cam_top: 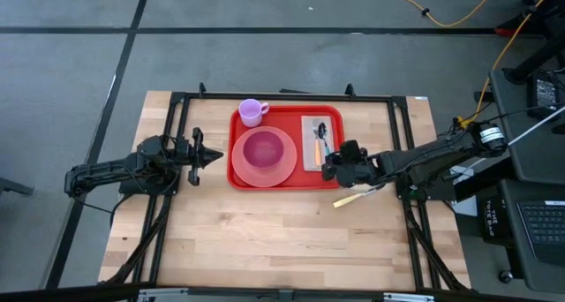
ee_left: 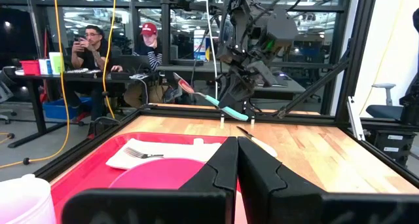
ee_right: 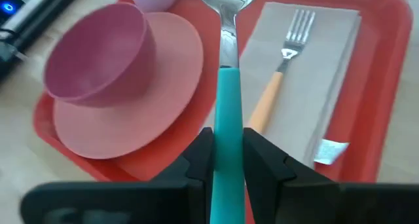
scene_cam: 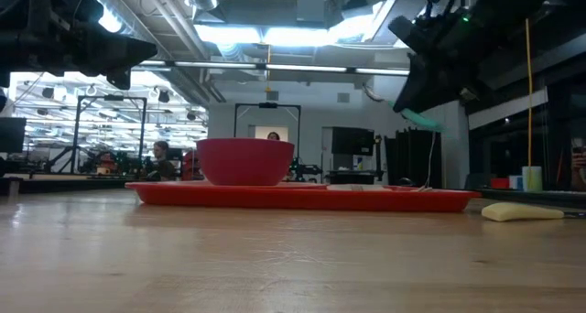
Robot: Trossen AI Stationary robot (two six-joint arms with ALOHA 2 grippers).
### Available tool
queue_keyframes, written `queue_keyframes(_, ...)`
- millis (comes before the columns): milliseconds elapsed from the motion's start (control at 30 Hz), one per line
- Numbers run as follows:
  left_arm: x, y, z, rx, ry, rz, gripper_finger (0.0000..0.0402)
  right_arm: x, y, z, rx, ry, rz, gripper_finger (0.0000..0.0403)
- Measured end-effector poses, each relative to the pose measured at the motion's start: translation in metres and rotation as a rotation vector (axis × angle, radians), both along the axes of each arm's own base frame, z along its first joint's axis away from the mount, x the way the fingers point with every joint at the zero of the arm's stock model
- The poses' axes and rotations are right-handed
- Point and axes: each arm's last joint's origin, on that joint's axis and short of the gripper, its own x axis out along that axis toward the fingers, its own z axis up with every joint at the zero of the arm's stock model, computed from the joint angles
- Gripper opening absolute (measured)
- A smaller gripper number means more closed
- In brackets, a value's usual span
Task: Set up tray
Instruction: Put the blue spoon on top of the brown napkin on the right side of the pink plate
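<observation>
The tray (ee_right: 386,47) looks like smooth, slightly glossy red plastic. The table (cam_top: 282,231) is pale wood with visible plank grain. The spoon (ee_right: 226,67) has a shiny metal bowl and a matt teal plastic handle. The napkin (ee_right: 327,73) looks like soft matt paper.

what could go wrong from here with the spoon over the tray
The right gripper pinches the teal-handled metal spoon only near the handle's middle, so it may pivot or slip when lowered.

The orange-handled fork already lies on the beige napkin; the spoon's bowl could knock it or drag the napkin.

The cream-handled utensil lies on the wooden table outside the bright red rectangular plastic tray, near the right arm, which might sweep it away.
</observation>
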Motion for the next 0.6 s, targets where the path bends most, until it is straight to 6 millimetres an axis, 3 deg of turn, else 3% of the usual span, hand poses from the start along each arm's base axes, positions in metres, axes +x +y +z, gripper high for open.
queue_keyframes(233,0.0,0.0,0.0,0.0,0.0,0.0,0.0004,0.025,-0.003,0.022,0.026,-0.008,-0.013,0.0063)
queue_keyframes(600,0.0,0.0,0.0,0.0,0.001,0.0,0.0004,0.071,-0.015,0.044,0.166,0.185,-0.149,0.0063)
